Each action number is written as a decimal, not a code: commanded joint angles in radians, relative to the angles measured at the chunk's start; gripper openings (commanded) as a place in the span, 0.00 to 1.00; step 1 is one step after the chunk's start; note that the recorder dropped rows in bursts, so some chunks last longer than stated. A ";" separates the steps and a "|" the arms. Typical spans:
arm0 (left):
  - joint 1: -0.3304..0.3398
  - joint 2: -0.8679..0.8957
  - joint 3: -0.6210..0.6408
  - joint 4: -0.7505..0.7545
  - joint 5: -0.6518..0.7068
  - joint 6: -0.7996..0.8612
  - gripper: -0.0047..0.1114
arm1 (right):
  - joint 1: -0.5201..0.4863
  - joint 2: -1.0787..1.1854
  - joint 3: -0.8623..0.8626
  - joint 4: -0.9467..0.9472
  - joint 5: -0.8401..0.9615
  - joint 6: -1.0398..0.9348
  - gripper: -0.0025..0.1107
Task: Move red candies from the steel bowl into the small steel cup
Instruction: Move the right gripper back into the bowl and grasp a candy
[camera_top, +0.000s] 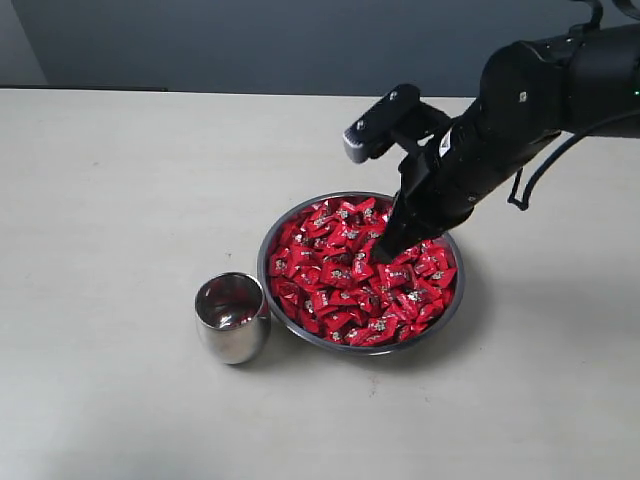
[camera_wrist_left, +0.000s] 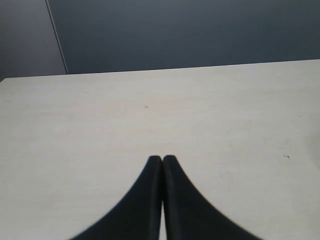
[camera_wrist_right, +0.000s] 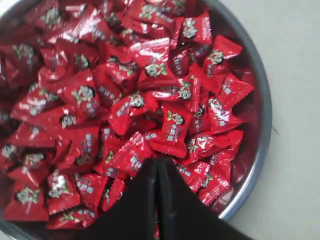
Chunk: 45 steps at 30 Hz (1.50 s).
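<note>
Many red candies (camera_top: 360, 275) in steel bowl (camera_top: 262, 262), small steel cup (camera_top: 232, 316) just beside. Right end effector (camera_top: 379, 254) closed (tips above candies); left end effector (camera_wrist_left: 162, 160) closed above table (camera_wrist_left: 150, 100).

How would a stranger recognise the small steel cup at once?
On the pale table, find the wide steel bowl heaped with red candies. The small steel cup stands beside its rim, on the exterior view's left. It alone is narrow, round-sided and looks empty.

- The right arm (camera_top: 560, 80) ran off the exterior view's right edge.
- The right wrist view cut off much of the bowl (camera_wrist_right: 263, 105).
- Print on the candies (camera_wrist_right: 172, 131) was unreadable.
- Whether the right gripper (camera_wrist_right: 158, 162) pinched one could not be told.
</note>
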<state>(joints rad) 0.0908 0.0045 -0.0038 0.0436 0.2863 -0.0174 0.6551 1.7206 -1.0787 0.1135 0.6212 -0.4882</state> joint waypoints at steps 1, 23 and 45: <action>-0.007 -0.004 0.004 0.001 -0.002 -0.003 0.04 | -0.002 0.036 0.005 0.003 0.029 -0.251 0.01; -0.007 -0.004 0.004 0.001 -0.002 -0.003 0.04 | -0.004 0.279 -0.439 0.019 0.600 -0.596 0.01; -0.007 -0.004 0.004 0.001 -0.002 -0.003 0.04 | -0.004 0.300 -0.361 0.019 0.481 -0.581 0.01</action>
<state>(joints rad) 0.0908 0.0045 -0.0038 0.0436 0.2863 -0.0174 0.6551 2.0195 -1.4442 0.1318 1.1213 -1.0759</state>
